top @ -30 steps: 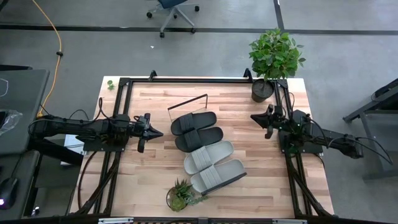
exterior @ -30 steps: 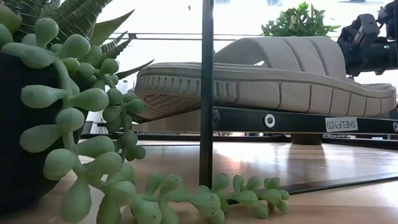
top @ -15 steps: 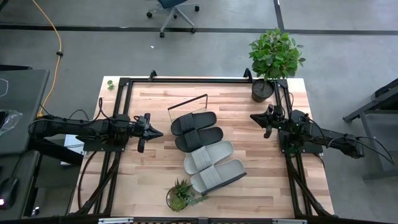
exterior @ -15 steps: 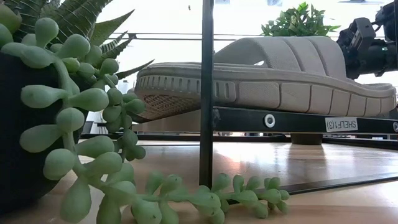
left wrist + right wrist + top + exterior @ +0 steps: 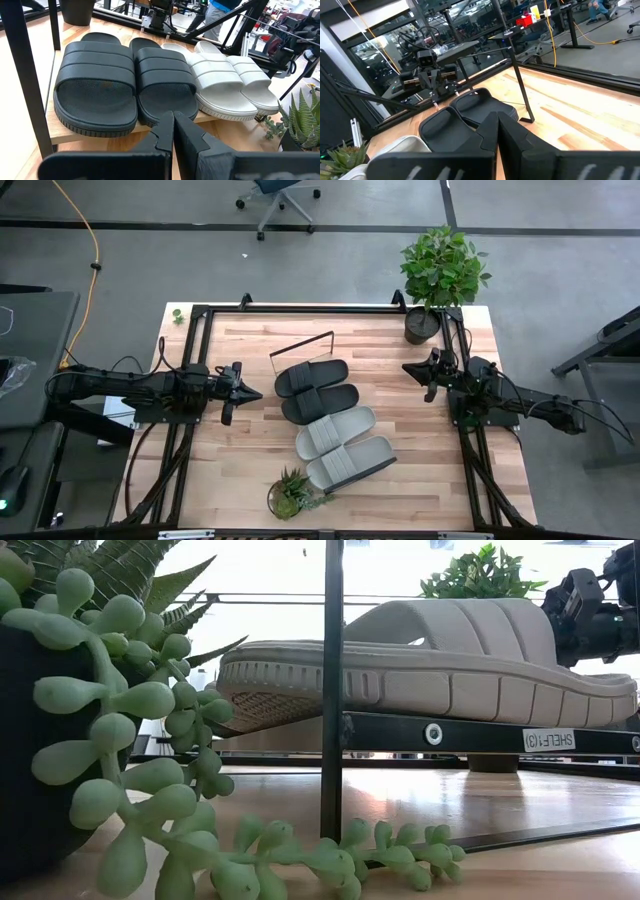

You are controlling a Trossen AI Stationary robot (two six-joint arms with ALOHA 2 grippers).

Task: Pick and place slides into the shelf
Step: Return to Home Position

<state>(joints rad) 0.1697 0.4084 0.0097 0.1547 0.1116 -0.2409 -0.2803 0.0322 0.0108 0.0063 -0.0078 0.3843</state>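
Four slides lie side by side, soles down, on the shelf's light-wood board (image 5: 75, 131) at mid-table. The two black slides (image 5: 311, 378) (image 5: 320, 402) are toward the far end, the two light grey slides (image 5: 335, 432) (image 5: 351, 463) toward the near end. The shelf's thin black rod frame (image 5: 300, 342) stands at its far end. The low view shows the nearest grey slide (image 5: 450, 660) on the shelf's black rail (image 5: 450, 732). My left gripper (image 5: 252, 393) (image 5: 173, 120) hovers left of the black slides, shut and empty. My right gripper (image 5: 408, 368) (image 5: 497, 119) hovers right of the shelf, shut and empty.
A tall potted plant (image 5: 437, 275) stands at the table's far right corner. A small succulent pot (image 5: 290, 493) (image 5: 100, 710) sits at the near edge, just in front of the grey slides. Bare tabletop (image 5: 420, 440) lies right and left of the shelf.
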